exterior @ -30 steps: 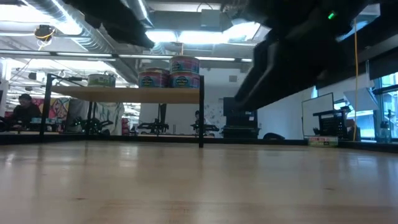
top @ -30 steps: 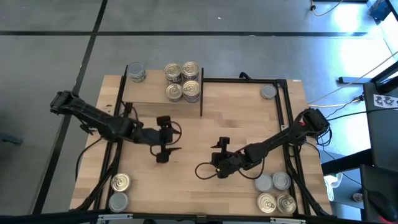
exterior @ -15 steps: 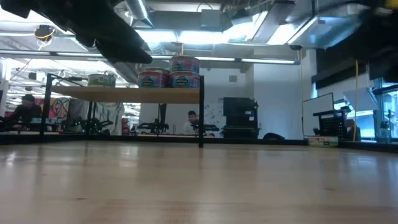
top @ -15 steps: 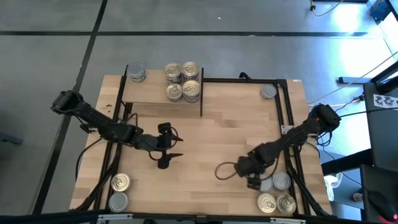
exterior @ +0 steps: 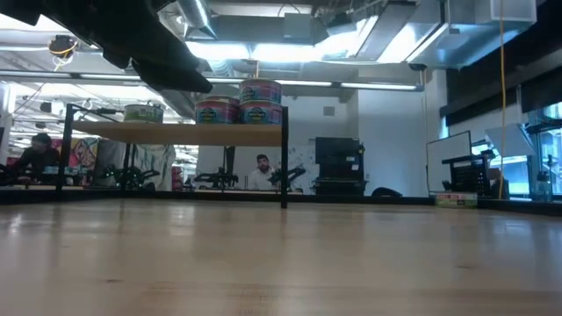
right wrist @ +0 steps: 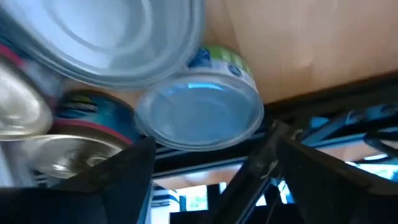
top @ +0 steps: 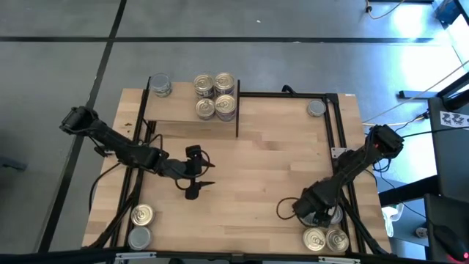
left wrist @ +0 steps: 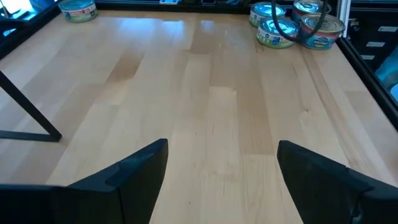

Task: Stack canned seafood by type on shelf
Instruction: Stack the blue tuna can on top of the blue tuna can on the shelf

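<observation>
Canned seafood point(top: 215, 95) sits in several groups. At least six tins are up on the shelf point(top: 179, 110), the raised wooden board at the table's far left: one green-labelled tin point(top: 160, 85) alone at its far left corner, and at least five packed together near its right end. In the low view, one of those rests on top of another. A single tin point(top: 316, 108) stands by the table's far right corner. Two tins point(top: 141, 226) wait at the near left corner, and a cluster of four point(top: 325, 236) at the near right corner.

Hovering directly over that near right cluster is the right gripper point(top: 316, 213), fingers apart and empty. Its wrist camera looks down at a slant on a silver-topped tin with a green label point(right wrist: 200, 109), framed between its two fingers point(right wrist: 121, 165), with other tins crowding close beside it.

Over bare wood at mid-table, the left gripper point(top: 192, 183) waits, fingers spread and empty.

These tins look rigid, smooth-sided and probably fairly heavy for their size, so they should not crush but could slip. The likely best hold is across the round side wall, below the top rim, with fingers on opposite sides. Neighbouring tins stand very near, so a finger may nudge them. Flat tops and bottoms should stack steadily if centred.
</observation>
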Available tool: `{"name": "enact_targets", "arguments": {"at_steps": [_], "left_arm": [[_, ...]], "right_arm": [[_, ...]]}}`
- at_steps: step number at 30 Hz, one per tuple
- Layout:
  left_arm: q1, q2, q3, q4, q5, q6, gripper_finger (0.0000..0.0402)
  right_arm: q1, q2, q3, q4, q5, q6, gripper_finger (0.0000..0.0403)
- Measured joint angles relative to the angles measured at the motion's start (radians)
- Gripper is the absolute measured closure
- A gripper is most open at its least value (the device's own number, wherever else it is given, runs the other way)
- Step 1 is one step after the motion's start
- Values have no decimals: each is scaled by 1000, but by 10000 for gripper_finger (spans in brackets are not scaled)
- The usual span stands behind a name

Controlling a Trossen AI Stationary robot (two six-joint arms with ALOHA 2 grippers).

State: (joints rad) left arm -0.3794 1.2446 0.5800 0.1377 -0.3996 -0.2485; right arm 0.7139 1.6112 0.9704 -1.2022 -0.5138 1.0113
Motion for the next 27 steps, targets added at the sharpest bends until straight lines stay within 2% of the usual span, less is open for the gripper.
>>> {"name": "enact_targets", "arguments": {"at_steps": [4, 6, 10, 12, 15, 17, 23, 27], "left_arm": [[0, 0, 0, 0, 0, 0, 101], [0, 0, 0, -5, 0, 0, 101], [0, 0, 0, -18, 0, -18, 101], [0, 0, 0, -21, 0, -19, 101], [0, 0, 0, -24, 0, -19, 101], [0, 0, 0, -24, 0, -19, 101], [0, 0, 0, -25, 0, -18, 101], [0, 0, 0, -25, 0, -14, 101]], "right_arm": [[29, 1, -11, 7, -57, 38, 72], [26, 1, -4, 38, -142, 83, 72], [26, 1, 28, 216, -336, 311, 72], [26, 1, 41, 362, -334, 407, 72], [26, 15, 41, 546, -214, 518, 72], [25, 47, 41, 621, -175, 551, 72], [27, 140, 40, 698, -278, 577, 72], [16, 163, 40, 705, -270, 532, 72]]}}
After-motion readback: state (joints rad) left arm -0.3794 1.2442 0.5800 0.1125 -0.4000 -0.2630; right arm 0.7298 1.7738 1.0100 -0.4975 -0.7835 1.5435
